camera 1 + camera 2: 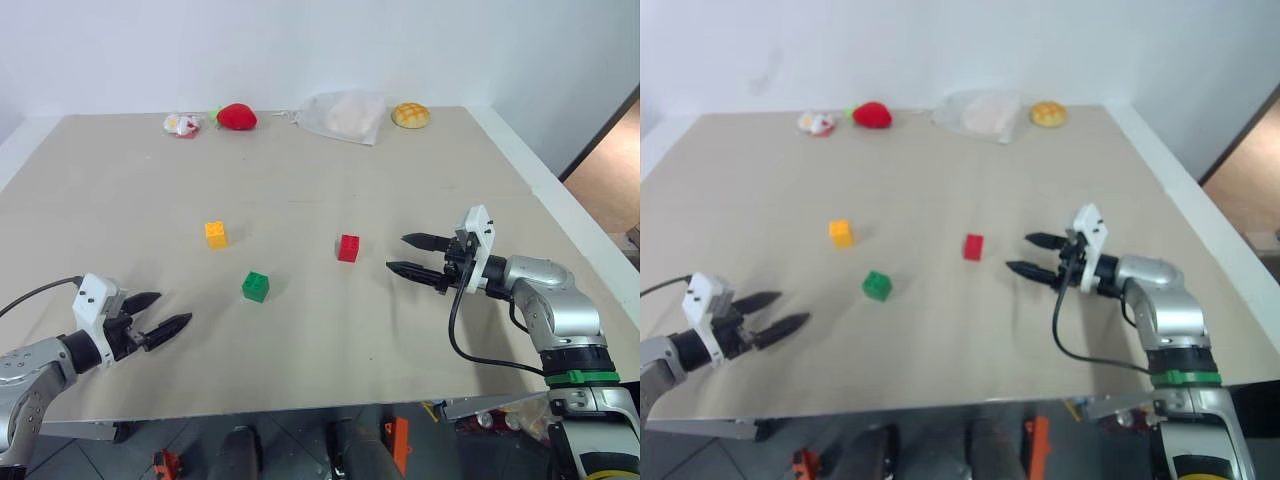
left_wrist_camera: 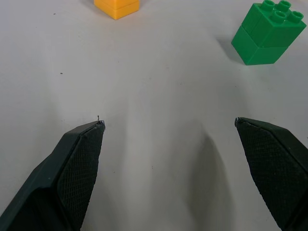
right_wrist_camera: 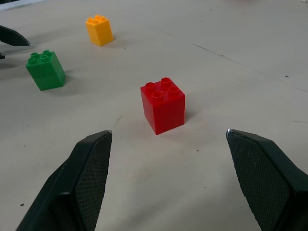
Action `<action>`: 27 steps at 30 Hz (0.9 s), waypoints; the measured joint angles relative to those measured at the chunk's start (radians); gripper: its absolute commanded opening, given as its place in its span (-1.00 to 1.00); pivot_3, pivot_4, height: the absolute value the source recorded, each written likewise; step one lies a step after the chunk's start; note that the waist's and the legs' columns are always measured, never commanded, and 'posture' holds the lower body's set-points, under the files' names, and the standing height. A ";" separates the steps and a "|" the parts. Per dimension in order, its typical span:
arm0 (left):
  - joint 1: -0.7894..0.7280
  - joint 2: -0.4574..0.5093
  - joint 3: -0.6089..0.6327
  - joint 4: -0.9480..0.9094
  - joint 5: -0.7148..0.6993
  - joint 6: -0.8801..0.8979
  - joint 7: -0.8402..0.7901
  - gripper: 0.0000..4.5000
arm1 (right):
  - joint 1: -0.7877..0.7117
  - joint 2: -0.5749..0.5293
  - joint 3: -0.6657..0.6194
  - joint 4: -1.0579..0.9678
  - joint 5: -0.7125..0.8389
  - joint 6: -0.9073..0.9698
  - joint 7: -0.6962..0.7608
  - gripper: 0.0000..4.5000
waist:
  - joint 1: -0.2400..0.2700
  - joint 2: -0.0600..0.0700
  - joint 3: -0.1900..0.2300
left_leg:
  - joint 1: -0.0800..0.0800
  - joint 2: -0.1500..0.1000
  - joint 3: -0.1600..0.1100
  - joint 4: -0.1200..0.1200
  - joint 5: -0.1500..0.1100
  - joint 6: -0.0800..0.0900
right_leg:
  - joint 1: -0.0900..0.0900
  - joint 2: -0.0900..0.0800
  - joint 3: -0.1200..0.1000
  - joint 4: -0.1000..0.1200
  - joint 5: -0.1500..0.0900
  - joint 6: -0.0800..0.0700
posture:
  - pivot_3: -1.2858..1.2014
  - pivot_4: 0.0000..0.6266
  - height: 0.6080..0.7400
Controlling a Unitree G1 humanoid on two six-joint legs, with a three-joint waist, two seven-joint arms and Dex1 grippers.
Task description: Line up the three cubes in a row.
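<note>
While both my end effectors, left (image 1: 168, 311) and right (image 1: 409, 254), gape empty: studded yellow-orange cube (image 1: 216, 234), green cube (image 1: 255, 287), red cube (image 1: 348, 248) scattered, unaligned on worktop (image 1: 300, 180).

Each arm is silver-grey metal with rounded joint housings. A white, boxy wrist block sits just behind the jaws of both the left gripper (image 1: 162, 311) and the right gripper (image 1: 409, 254). The fingers (image 2: 79, 163) are black and tapered, with cross-hatched textured pads on their inner faces. A thin black cable loops behind each wrist block. A green band rings the right forearm, farther back from the jaws.
</note>
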 measured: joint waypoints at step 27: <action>-0.267 0.040 -0.240 -0.238 -0.069 0.114 -0.127 0.99 | -0.369 0.178 0.178 0.573 -0.280 -0.386 0.050 0.75 | -0.004 0.000 0.000 | 0.001 0.000 0.001 0.003 0.000 0.000 | 0.001 0.003 0.005 0.000 0.005 0.003 | 0.03 -0.52 1.00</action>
